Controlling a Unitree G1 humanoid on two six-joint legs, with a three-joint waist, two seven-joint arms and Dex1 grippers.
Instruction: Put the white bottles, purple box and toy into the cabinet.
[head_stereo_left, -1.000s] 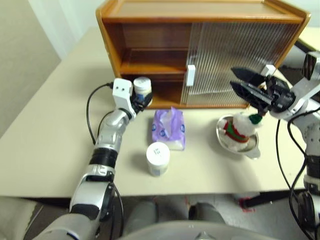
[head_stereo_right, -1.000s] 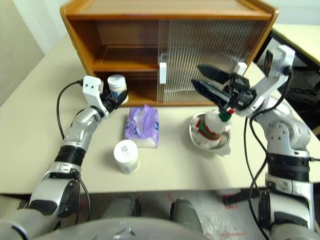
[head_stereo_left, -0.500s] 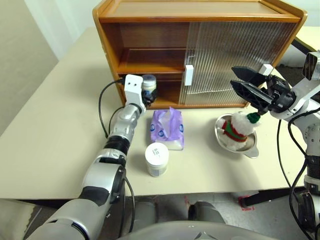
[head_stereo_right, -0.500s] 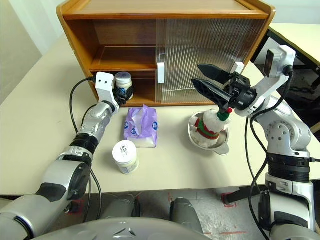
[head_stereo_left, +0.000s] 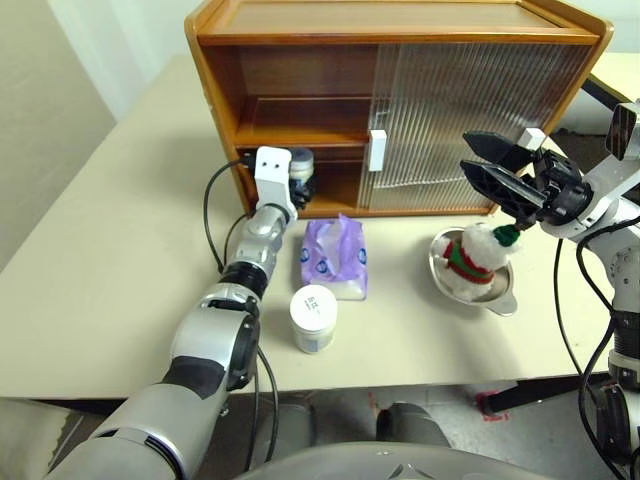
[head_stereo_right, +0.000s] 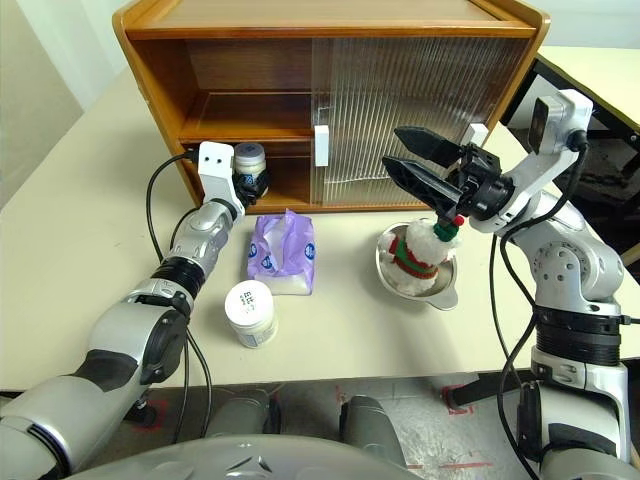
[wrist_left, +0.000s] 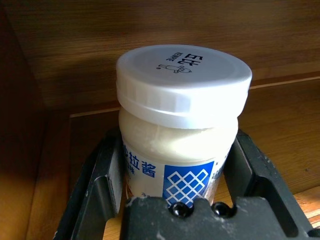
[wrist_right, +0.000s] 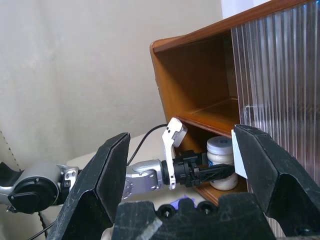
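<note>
**White bottle held in the cabinet's lower compartment**

The left gripper (head_stereo_left: 302, 186) reaches level into the open left side of the cabinet (head_stereo_left: 400, 25), below the shelf. Its fingers (wrist_left: 102, 175) clamp a white bottle (wrist_left: 180, 125) from both sides, upright, with the cabinet's floor beneath it and the back wall behind. From the right wrist view this bottle (wrist_right: 222, 162) sits just inside the lower compartment, beside the edge of the ribbed sliding door (head_stereo_left: 470, 120), which covers the cabinet's right half.

On the table (head_stereo_left: 100, 270), the purple box (head_stereo_left: 335, 258) lies just in front of the cabinet, near the left arm. The second white bottle (head_stereo_left: 313, 318) stands upright nearer still, apart from the box. To the right, the toy (head_stereo_left: 475, 258) sits in a metal bowl (head_stereo_left: 495, 298).

The right gripper (head_stereo_left: 490, 170) hovers above the toy, in front of the sliding door, its fingers (wrist_right: 112, 172) spread wide and empty.
</note>
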